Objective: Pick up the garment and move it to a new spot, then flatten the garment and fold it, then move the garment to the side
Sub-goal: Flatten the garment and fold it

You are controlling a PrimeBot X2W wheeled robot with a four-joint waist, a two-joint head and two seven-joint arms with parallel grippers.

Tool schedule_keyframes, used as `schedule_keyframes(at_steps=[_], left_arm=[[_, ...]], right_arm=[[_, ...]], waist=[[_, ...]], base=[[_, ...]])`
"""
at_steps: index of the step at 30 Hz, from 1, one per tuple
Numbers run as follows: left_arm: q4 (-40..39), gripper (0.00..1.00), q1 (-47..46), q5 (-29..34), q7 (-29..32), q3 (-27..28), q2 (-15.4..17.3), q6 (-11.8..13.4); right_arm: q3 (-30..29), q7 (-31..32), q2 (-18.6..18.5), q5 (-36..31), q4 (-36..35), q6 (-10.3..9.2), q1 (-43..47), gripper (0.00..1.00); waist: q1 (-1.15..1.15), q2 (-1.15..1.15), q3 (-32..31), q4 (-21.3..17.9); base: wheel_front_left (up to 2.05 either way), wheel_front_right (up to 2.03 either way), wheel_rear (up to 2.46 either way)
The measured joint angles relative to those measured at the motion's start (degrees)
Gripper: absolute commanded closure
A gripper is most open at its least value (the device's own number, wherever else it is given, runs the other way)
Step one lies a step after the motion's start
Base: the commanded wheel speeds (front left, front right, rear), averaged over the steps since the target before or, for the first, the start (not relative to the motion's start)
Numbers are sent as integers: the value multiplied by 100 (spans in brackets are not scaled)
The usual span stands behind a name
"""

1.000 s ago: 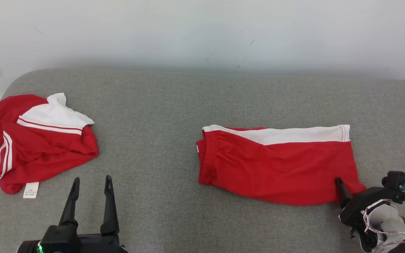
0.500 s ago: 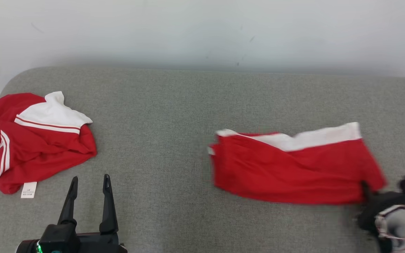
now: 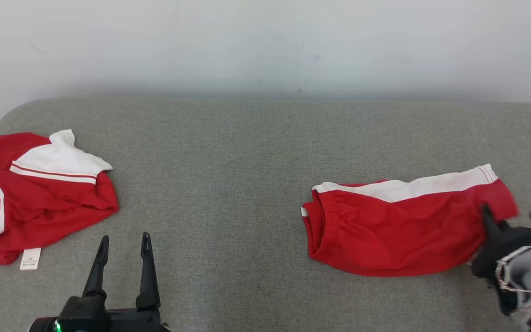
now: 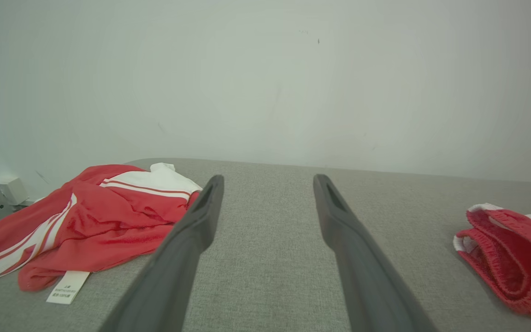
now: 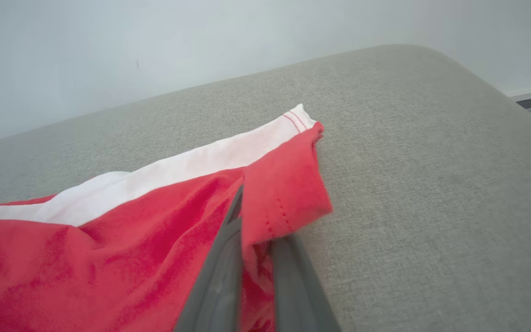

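Dark against the grey weave, the left gripper [image 3: 125, 236] sat at the near edge of the padded surface [image 3: 228, 152], low on the robot's left. Its two long fingers pointed away and stood spread wide, with nothing between them. In its own wrist view only bare grey cloth lay in the gap.

At the near right, the right gripper [image 3: 487, 214] was closed on the red shorts [image 3: 399, 230], pinching the leg hem at the garment's near right corner. The right wrist view showed its two fingers close together with a fold of red cloth caught between them, and a flap of the hem draped over their tips.

The shorts lay on the right half of the surface, stretched left to right and mostly flat. The gathered elastic waistband was turned toward the middle. A white stripe ran along the far edge, slanting a little farther away toward the gripped end, where the cloth was rumpled.

Well apart from the shorts, at the surface's left edge, lay a crumpled red and white shirt [image 3: 39, 203]. Its white tag [image 3: 30, 258] lay flat on the grey cloth at its near side.

Farther back, the surface's rounded far edge met a pale wall [image 3: 265, 41].
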Motion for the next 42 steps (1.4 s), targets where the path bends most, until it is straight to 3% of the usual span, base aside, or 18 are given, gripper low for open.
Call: schedule_keyframes(at_steps=[14,26,33,34,35,36,42], left_arm=[[107,0,-16,-44,-16,-71,21,-68],[112,0,-13,-51,-27,-135,-8,-64],[172,0,-47,-58,-32,-166,-53,-71],[179,0,-54,-58,-33,-166,-57,-71],[187,0,-63,-58,-33,-164,-57,-71],[194,0,-72,-58,-33,-160,-56,-73],[207,0,-73,-59,-44,-114,-37,-71]], right_arm=[[486,176,594,-348,-1762,0,358,100],[168,940,984,-780,-3386,0,1211,100],[-130,1478,1259,-1243,-3654,0,1651,100],[-174,1561,1267,-1339,-3653,0,1652,73],[-220,1573,1291,-1415,-3693,0,1672,27],[-291,1580,1341,-1425,-3734,0,1708,0],[-673,1547,1562,-1305,-4388,0,1944,0]], waist=[[0,0,-138,267],[0,0,-121,519],[0,0,-49,600],[0,0,-39,606],[0,0,-32,607],[0,0,-28,606],[0,0,-40,534]], base=[[0,0,0],[0,0,0],[0,0,0],[0,0,0],[0,0,0],[0,0,0],[0,0,0]])
